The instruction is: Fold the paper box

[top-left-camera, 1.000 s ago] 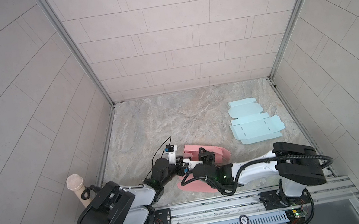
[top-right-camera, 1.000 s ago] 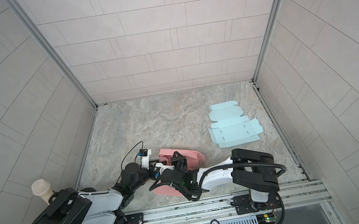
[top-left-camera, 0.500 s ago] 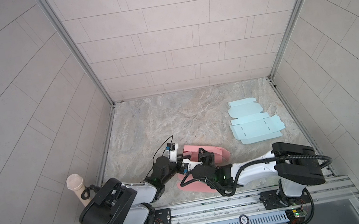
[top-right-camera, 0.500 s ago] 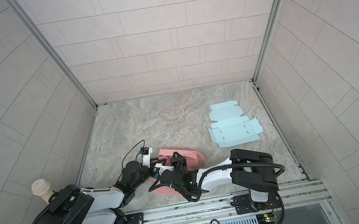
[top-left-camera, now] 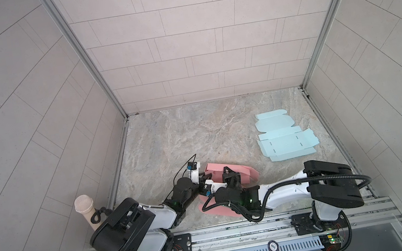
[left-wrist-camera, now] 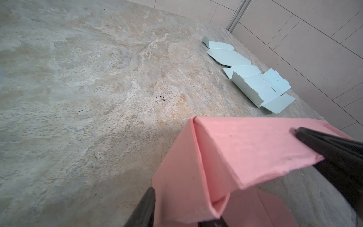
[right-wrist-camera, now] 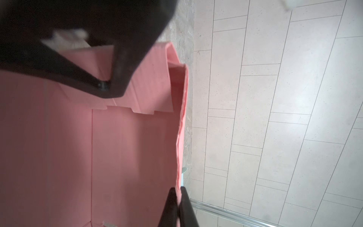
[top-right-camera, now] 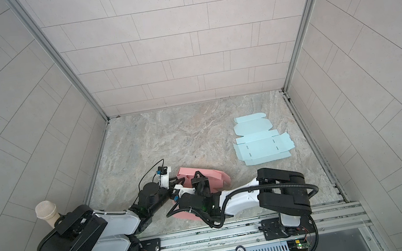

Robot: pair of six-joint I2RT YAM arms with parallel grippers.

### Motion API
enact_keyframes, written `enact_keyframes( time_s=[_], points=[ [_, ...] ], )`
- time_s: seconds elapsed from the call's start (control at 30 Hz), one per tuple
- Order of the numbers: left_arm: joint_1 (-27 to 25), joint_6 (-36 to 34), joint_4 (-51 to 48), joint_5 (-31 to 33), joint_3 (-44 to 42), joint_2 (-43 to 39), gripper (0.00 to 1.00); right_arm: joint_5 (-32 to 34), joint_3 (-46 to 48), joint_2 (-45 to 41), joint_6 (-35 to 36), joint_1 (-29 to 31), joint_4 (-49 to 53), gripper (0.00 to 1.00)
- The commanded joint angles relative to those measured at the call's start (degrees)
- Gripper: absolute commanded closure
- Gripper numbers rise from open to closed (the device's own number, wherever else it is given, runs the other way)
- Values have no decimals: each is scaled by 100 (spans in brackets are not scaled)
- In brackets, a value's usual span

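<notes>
The pink paper box (top-left-camera: pixel 247 174) (top-right-camera: pixel 217 178) lies partly folded near the front middle of the table, with one long wall raised. In both top views my left gripper (top-left-camera: pixel 206 177) (top-right-camera: pixel 180 181) meets its left end. The left wrist view shows the jaws of this gripper (left-wrist-camera: pixel 182 206) closed on the folded corner of the box (left-wrist-camera: pixel 225 149), one finger on each side. My right gripper (top-left-camera: pixel 227 171) (top-right-camera: pixel 198 175) reaches over the box from the front. In the right wrist view the right gripper (right-wrist-camera: pixel 178 189) is shut on the thin upper edge of the raised wall (right-wrist-camera: pixel 181 125).
A flat light-blue box blank (top-left-camera: pixel 285 136) (top-right-camera: pixel 262 138) (left-wrist-camera: pixel 255 78) lies at the back right of the table. A beige microphone-like object (top-left-camera: pixel 85 207) stands outside the left wall. Tiled walls enclose three sides, and a metal rail (top-left-camera: pixel 238 230) runs along the front.
My left gripper's jaws have narrowed onto the box's corner, and the left arm has edged slightly toward the box. The right gripper and the box have stayed in place.
</notes>
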State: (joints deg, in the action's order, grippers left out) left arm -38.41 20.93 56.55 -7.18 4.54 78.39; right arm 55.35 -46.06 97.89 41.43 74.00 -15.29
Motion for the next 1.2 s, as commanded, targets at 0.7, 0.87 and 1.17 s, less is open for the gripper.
enact_keyframes(
  time_s=[0.7, 0.87, 1.17],
  points=[
    [-635, -656, 626, 736, -65, 179, 64, -899, -600, -229, -2283, 308, 1173, 77],
    [-650, -672, 876, 646, -21, 447, 61, -1119, -575, -329, -2678, 238, 1240, 76],
    [-649, -607, 1200, 572, 63, 804, 64, -1312, -394, -497, -2888, 43, 1265, 77]
  ],
)
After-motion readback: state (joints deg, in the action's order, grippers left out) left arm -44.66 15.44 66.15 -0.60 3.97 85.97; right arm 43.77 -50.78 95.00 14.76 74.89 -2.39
